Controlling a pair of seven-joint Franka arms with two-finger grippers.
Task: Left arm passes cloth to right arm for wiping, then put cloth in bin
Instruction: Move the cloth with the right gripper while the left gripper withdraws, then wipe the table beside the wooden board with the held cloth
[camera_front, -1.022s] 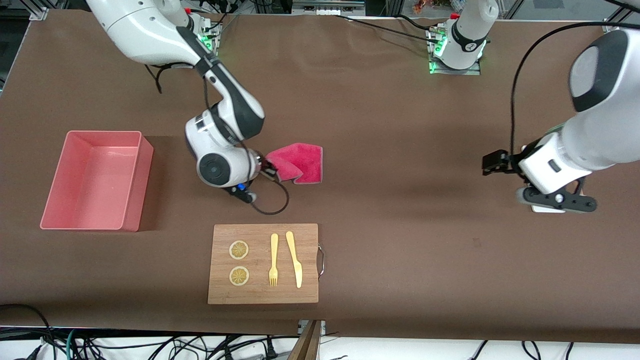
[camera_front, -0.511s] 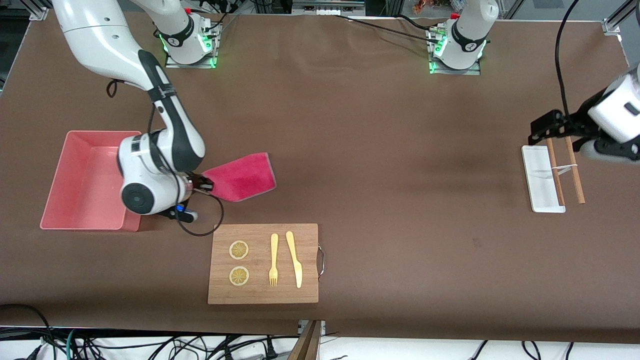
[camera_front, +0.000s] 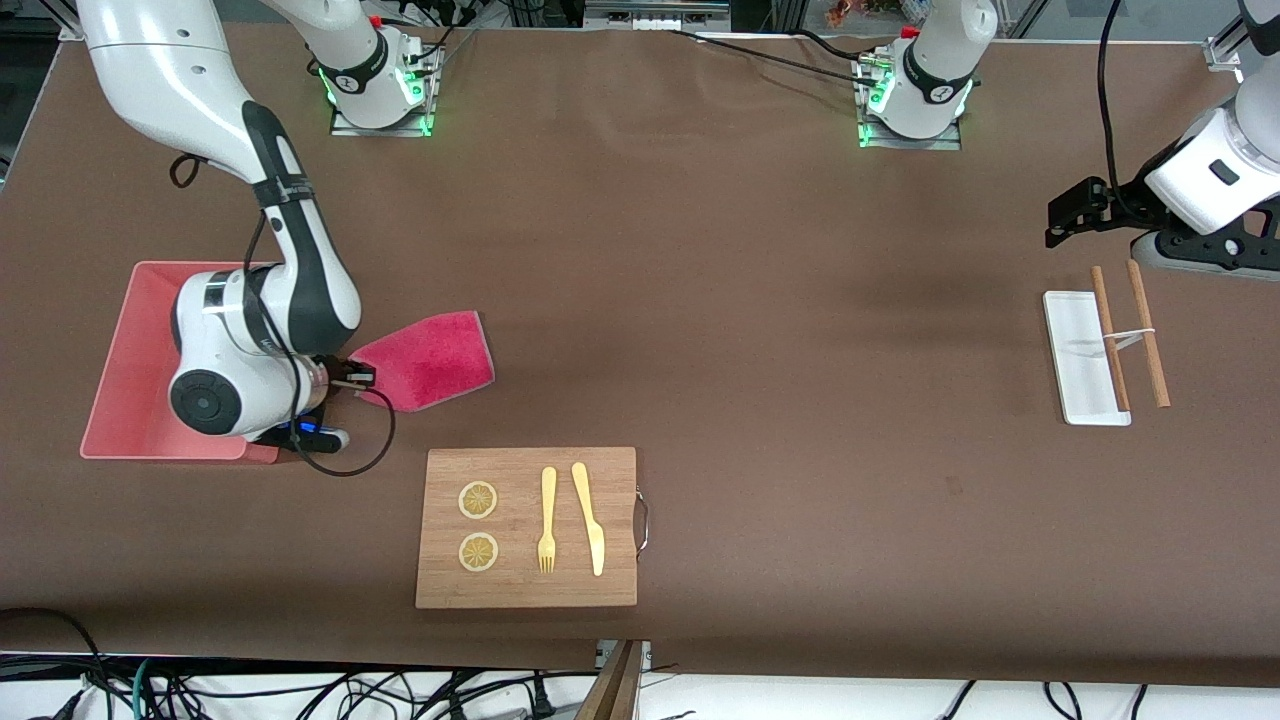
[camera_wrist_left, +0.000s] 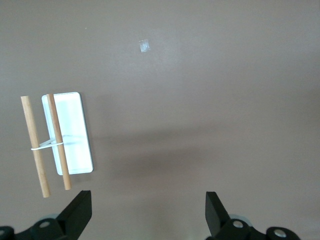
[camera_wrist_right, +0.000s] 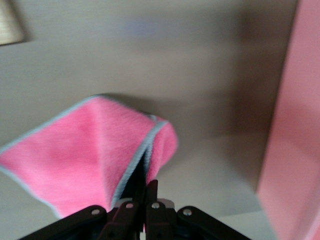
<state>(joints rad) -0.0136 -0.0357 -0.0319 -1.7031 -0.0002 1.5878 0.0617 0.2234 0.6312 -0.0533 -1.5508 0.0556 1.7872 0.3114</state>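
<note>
The right claw (camera_front: 352, 378) is pinching the cloth (camera_front: 432, 360) by one corner, so it is trailing toward three o'clock just beside the bin (camera_front: 120, 400), seemingly wiping the table. The left claw (camera_front: 1062, 212), wide open, is waiting over the brown tabletop (camera_front: 760, 330) near a white tray (camera_front: 1075, 360).

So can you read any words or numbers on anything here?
No readable words or numbers anywhere.
Left arm's base: a tiny dark mark on its collar, too small to read.
Right arm's base: the same kind of mark, too small to read.
Cloth, bin, cutting board, white tray: no writing on them.
</note>
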